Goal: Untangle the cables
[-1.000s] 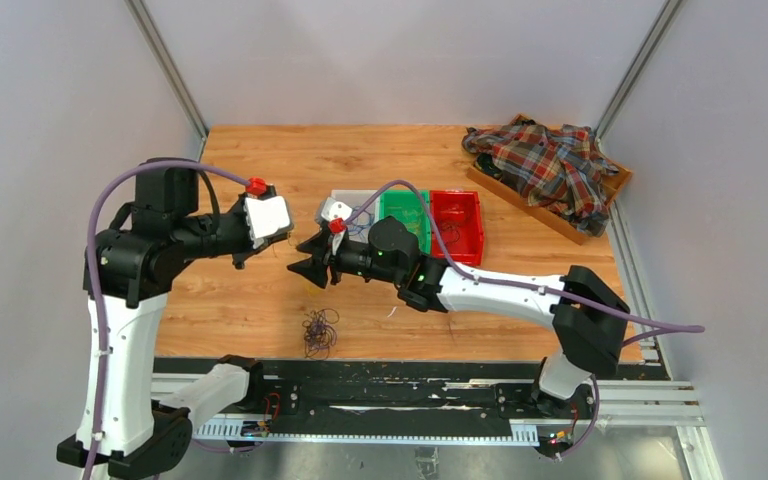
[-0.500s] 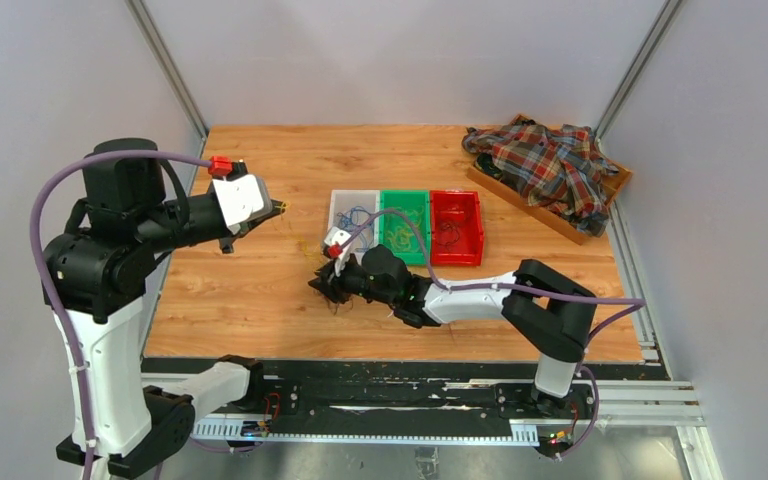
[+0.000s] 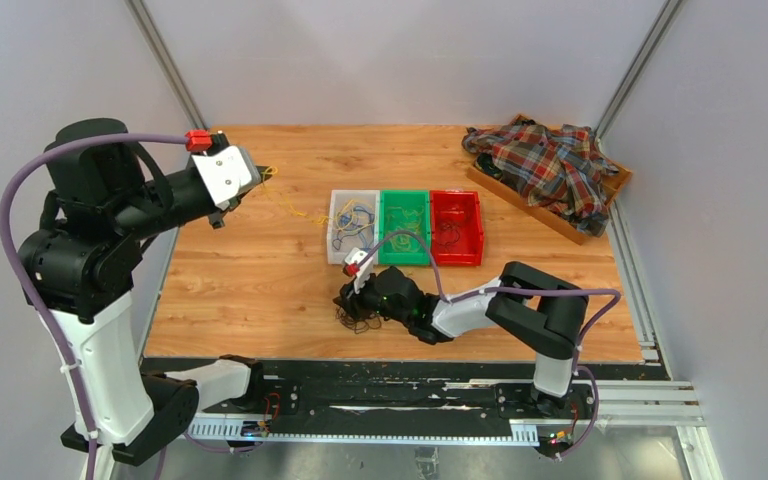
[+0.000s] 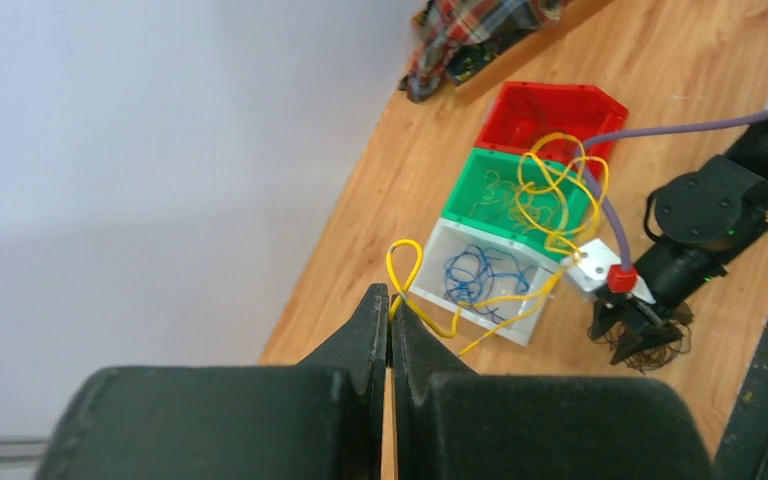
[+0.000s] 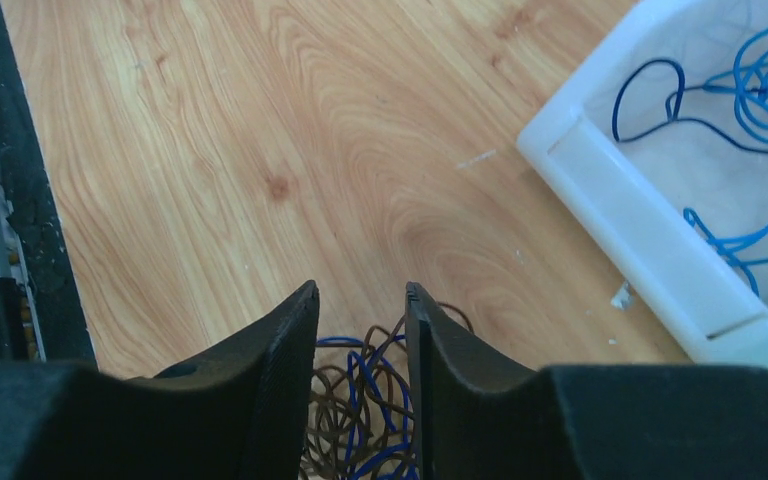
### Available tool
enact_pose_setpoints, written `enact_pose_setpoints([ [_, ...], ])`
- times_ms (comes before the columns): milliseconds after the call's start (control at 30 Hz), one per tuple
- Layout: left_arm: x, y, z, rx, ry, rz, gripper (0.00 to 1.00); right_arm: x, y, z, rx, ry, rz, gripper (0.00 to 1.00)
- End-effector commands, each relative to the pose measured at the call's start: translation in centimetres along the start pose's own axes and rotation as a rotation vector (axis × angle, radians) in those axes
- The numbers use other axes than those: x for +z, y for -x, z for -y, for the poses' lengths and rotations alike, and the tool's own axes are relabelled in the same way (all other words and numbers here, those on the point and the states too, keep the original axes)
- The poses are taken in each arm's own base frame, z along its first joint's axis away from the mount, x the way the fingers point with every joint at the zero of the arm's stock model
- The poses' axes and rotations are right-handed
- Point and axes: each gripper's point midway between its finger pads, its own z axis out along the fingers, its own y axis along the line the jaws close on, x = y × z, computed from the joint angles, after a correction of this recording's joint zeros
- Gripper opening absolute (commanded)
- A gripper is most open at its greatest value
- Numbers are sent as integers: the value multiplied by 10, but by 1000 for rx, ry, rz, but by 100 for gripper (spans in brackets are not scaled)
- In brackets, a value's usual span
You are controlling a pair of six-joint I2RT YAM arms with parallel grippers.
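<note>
Step in hand, as I judge it: draw one yellow wire out of the tangle, with the white plastic bin (image 3: 338, 205) as landmark.

- Left gripper (image 4: 389, 300) is raised off to the left of the white bin. Its fingers are together, pinching a thin yellow wire (image 4: 391, 265) at one end.
- The yellow wire runs back toward the white bin and loops near the right wrist. Can't tell if its far end is free or snagged on that arm's purple hose.
- Right gripper (image 5: 360, 295) is low on the near side of the white bin. Its fingers are apart, straddling strands without clamping them.
- The clump of blue and dark brown cables (image 5: 355, 400) lies on the bench right under it.

To do it well:
- Close the right fingers on the clump or press it flat first.
- Pull the yellow wire slowly, up and away from the white bin.
- Stop if the clump lifts or the loops tighten into a knot.
- Then drop the wire in the green plastic bin (image 3: 403, 195), which touches the white bin's right side and holds yellowish wires. The white bin holds blue ones.

Surface and room:
- The wood-grain bench (image 3: 260, 290) looks smooth, so the wires will likely slide.
- A red plastic bin (image 3: 457, 195) stands second to the right of the white bin.
- A plaid shirt (image 3: 550, 165) is heaped on a wooden tray (image 3: 487, 181), far right of the white bin.
- Pale grey walls enclose the bench.
</note>
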Motion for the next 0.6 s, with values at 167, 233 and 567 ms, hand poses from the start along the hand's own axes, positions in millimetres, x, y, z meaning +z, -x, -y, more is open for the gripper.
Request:
enact_pose_setpoints([
  [167,-5,16,-13,-1,77,46,0,-20,43,3,-30,-47,109,52],
  [233,-5,12,-8,-9,61,42,0,-33,74,4,-43,-54,163,58],
  [567,5,-21,25,-69,-34,-1,0,-107,194,-13,-172,4,365,73],
])
